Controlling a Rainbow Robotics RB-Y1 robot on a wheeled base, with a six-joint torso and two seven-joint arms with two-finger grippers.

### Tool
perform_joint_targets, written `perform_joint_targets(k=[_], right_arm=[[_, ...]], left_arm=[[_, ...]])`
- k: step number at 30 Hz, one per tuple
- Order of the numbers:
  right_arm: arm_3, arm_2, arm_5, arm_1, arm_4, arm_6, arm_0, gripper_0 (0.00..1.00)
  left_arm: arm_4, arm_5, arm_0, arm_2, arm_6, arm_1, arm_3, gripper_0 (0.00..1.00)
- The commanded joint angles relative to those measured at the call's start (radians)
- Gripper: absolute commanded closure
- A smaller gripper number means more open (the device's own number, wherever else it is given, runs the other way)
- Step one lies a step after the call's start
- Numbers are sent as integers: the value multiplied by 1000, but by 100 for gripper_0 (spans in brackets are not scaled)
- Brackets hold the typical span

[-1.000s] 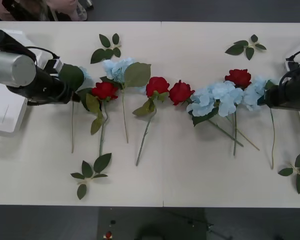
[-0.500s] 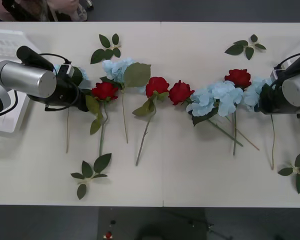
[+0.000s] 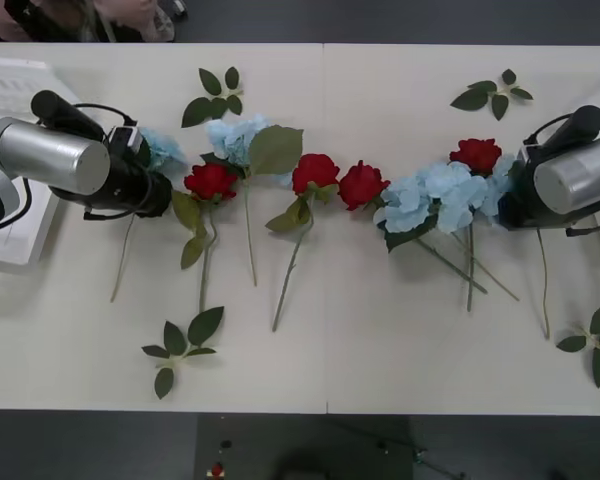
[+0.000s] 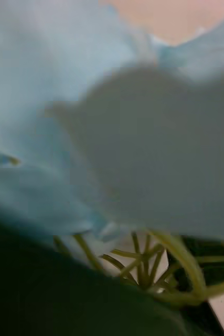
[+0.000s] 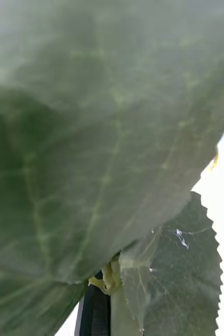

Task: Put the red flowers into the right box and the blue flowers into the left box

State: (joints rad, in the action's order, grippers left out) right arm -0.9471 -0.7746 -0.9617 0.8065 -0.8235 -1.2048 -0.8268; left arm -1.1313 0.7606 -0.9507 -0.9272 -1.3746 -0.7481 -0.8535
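While the left gripper (image 3: pixel 152 185) meets one blue flower (image 3: pixel 160 148), its leaf looks veined, serrated. Grip state: can't tell, either gripper. No writing readable.

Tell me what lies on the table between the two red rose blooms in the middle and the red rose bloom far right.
In the front view, pale blue hydrangea clusters with green leaves lie between the middle red roses and the rightmost red rose.
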Motion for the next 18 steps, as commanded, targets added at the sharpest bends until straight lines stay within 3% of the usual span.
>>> perform_joint_targets(k=[1,6,11,18], right_arm=[[47,28,-2,-12,-29,-35,-32,100],[67,40,-3,-7,-112,-55,-52,100],[67,153,-23,26,-220,-229,-63,100],[68,445,-150,63,-341,-674,-63,100]], left_arm=[[22,29,-62,10,-21,-100,-98,100],[137,263,-141,10,-44,-275,-312,100],[386,428,-178,11,-199,-442,-487,100],[512,382,-100,10,-244,-525,-372,100]])
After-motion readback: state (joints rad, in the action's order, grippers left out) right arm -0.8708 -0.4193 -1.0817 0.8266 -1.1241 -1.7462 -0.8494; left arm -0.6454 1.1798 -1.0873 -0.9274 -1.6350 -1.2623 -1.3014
